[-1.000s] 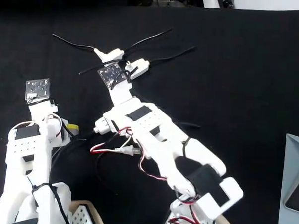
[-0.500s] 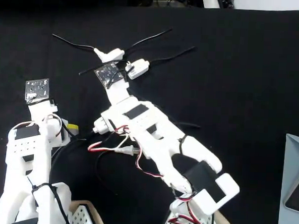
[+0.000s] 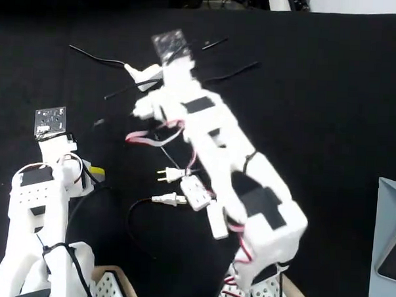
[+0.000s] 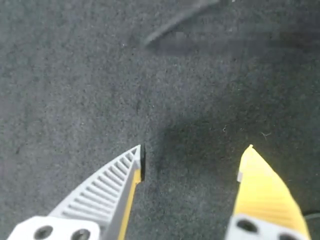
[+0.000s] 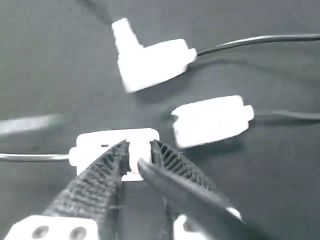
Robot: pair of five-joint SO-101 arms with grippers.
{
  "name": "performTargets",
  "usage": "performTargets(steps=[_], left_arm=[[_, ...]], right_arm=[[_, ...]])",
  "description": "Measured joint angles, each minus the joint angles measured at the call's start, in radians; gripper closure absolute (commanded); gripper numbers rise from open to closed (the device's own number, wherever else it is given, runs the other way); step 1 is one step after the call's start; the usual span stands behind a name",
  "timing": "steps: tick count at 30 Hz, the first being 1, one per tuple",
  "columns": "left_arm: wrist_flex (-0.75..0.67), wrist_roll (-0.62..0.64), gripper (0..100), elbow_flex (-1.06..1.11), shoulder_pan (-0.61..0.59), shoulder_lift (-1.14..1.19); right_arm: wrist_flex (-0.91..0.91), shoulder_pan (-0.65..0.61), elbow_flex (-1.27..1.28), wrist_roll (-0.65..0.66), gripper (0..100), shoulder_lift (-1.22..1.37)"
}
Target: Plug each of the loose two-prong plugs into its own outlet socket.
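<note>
**Left tool released near the bases; right tool over a socket at the far end**

Closest to the bases, my left tool [image 4: 195, 150] hangs just above the black desk [image 3: 332, 95]. It is released, its grey and yellow fingers standing wide apart with cloth between them.

A little farther out, beside the middle of the right arm, two plugs lie loose on the cloth. The corded plug [image 3: 170, 200] is the nearer, on a black cord that curls back toward the bases. Just past it is the pronged plug [image 3: 166, 176], with both prongs pointing toward the left arm. A white block [image 3: 197, 192] sits right beside the pair; I can't tell whether it touches them.

At the far end the right arm is stretched out across the desk. My right tool [image 5: 138, 145] sits over a white socket [image 5: 95, 150], whose cord runs off to one side. This tool is closed, not released.

Just beyond the socket lies a second white socket, close to it but apart. Farther still is a socket with a plug [image 5: 150, 60] already in it — each of the two on its own black cord.
</note>
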Motion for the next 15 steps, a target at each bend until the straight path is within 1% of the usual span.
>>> performTargets(steps=[5,9,13,15], left_arm=[[0.0,0.0,69,0.0,0.0,0.0],[0.0,0.0,69,0.0,0.0,0.0],[0.0,0.0,69,0.0,0.0,0.0],[0.0,0.0,69,0.0,0.0,0.0]], right_arm=[[0.005,0.034,-0.203,0.0,98.5,0.209],[0.089,0.015,-0.324,0.0,97.9,0.288],[0.161,-0.025,-0.416,0.0,86.8,0.328],[0.196,-0.029,-0.446,0.0,84.1,0.341]])
